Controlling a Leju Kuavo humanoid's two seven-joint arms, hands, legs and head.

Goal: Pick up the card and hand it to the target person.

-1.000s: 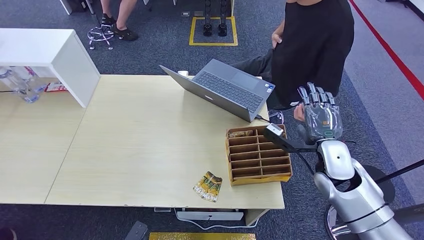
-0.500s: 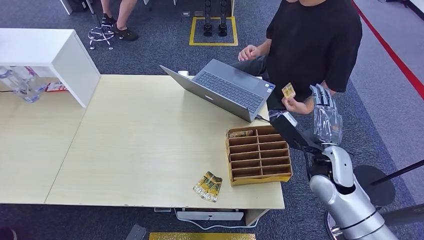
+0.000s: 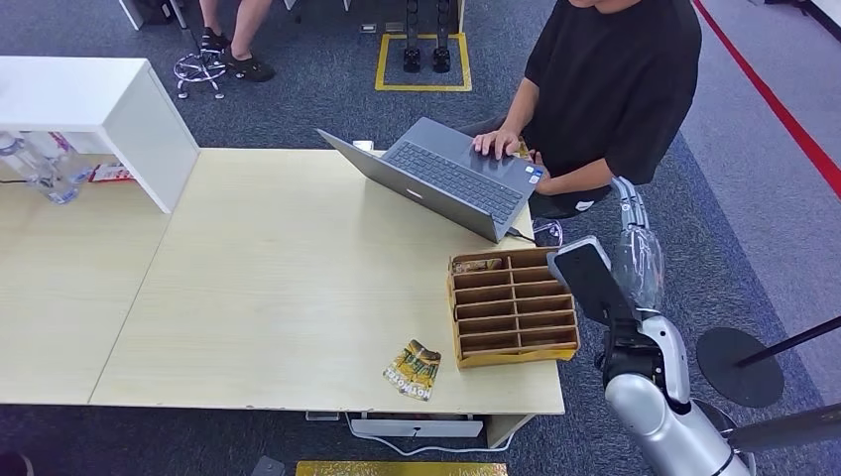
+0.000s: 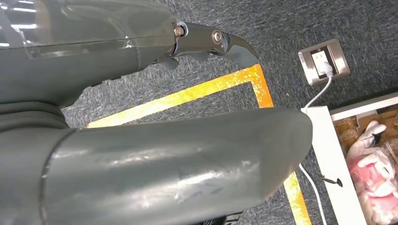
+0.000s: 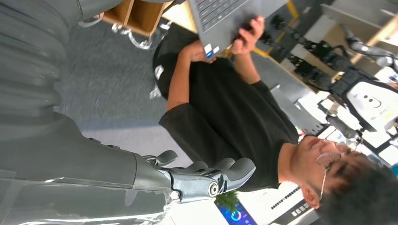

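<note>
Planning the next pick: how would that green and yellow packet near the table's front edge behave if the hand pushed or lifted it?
The packet lies flat and thin, so it probably slides when pushed and is hard to get fingers under. Its printed, creased look suggests light, floppy film that would likely sag when lifted. It sits near the table edge, so a forward push might drop it.

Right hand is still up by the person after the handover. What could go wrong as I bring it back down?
The right hand hangs open just past the table corner, beside the wooden tray; a careless descent could clip it. The person, one hand on the laptop's touchpad, sits close to the arm. The laptop's cable could snag.
</note>
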